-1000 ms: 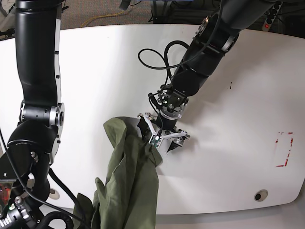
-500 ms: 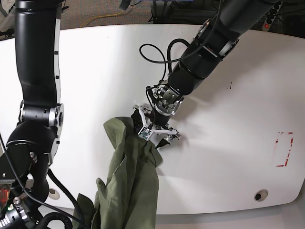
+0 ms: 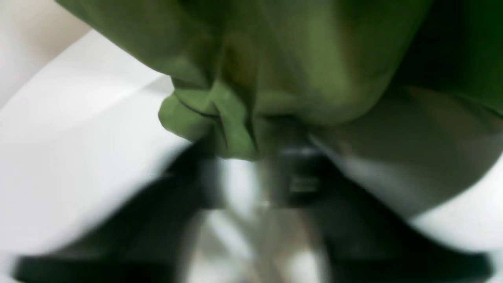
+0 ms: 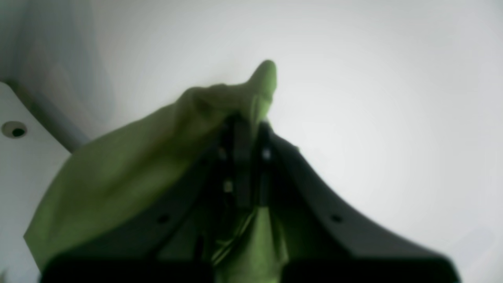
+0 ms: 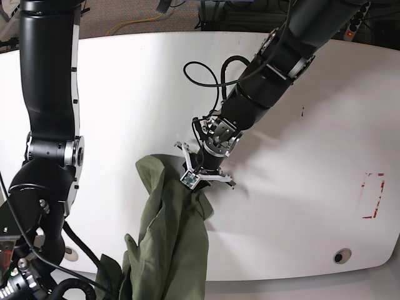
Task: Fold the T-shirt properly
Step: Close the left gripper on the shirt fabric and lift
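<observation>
The olive-green T-shirt [image 5: 169, 231] lies bunched in a long strip from the middle of the white table [image 5: 125, 94] down past its front edge. My left gripper [image 5: 199, 177] is at the strip's upper right edge, jaws closing around the fabric. The blurred left wrist view shows a fold of T-shirt [image 3: 220, 125] between the closing jaws of my left gripper [image 3: 255, 157]. In the right wrist view, my right gripper [image 4: 245, 122] is shut on a peak of the T-shirt [image 4: 118, 177], held above the table. The base view does not show the right gripper.
The right arm's black column [image 5: 47, 94] stands at the left of the table. A black cable loop [image 5: 203, 75] hangs by the left arm. A red marked rectangle [image 5: 373, 195] and a round hole [image 5: 341, 256] are at the right.
The left gripper moved left onto the shirt's edge and its jaws went from wide open to partly open, still closing around the fabric. The right arm has not visibly moved.
</observation>
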`<act>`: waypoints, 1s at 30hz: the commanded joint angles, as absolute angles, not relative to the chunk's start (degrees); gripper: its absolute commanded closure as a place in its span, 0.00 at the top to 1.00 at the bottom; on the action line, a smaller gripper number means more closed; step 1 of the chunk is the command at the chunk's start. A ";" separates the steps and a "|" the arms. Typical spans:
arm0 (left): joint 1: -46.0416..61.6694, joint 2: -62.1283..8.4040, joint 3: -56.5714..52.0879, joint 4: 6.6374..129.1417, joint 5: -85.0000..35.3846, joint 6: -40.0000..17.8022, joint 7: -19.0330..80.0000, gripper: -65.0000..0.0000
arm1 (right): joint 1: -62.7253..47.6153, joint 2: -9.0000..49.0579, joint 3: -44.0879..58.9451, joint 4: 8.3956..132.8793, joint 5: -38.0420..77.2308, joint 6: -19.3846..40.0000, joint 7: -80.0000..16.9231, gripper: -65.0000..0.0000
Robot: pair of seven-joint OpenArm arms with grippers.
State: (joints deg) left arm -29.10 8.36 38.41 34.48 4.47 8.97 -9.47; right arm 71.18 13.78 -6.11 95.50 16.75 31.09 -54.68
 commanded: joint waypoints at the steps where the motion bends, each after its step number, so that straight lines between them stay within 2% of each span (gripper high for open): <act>1: -31.43 9.00 38.29 35.21 4.62 9.45 -10.59 0.00 | 73.45 13.85 -5.85 95.96 16.48 30.37 -52.79 0.00; 5: -31.34 9.00 38.29 36.35 4.62 9.45 -9.36 0.00 | 73.45 13.93 -5.85 95.96 16.48 30.37 -52.79 0.00; 9: -28.62 9.00 38.02 43.91 4.70 9.36 -8.22 0.00 | 73.36 13.93 -5.76 95.96 16.48 30.37 -52.79 0.00; 13: -25.27 8.66 37.85 54.64 4.79 9.36 0.75 0.00 | 73.36 13.93 -5.76 95.96 16.48 30.37 -52.79 0.00; 23: -13.67 -3.03 36.35 82.51 4.70 9.36 10.51 0.00 | 72.40 14.64 -5.76 95.96 16.48 30.37 -52.79 0.00; 30: -9.54 -6.29 35.56 88.57 4.88 9.36 10.77 0.01 | 71.43 15.08 -5.76 95.96 16.48 30.37 -52.79 0.00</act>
State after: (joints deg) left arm -8.88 -6.28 35.66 85.97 4.49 9.26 12.45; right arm 69.10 14.79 -6.09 95.50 16.73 31.11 -54.52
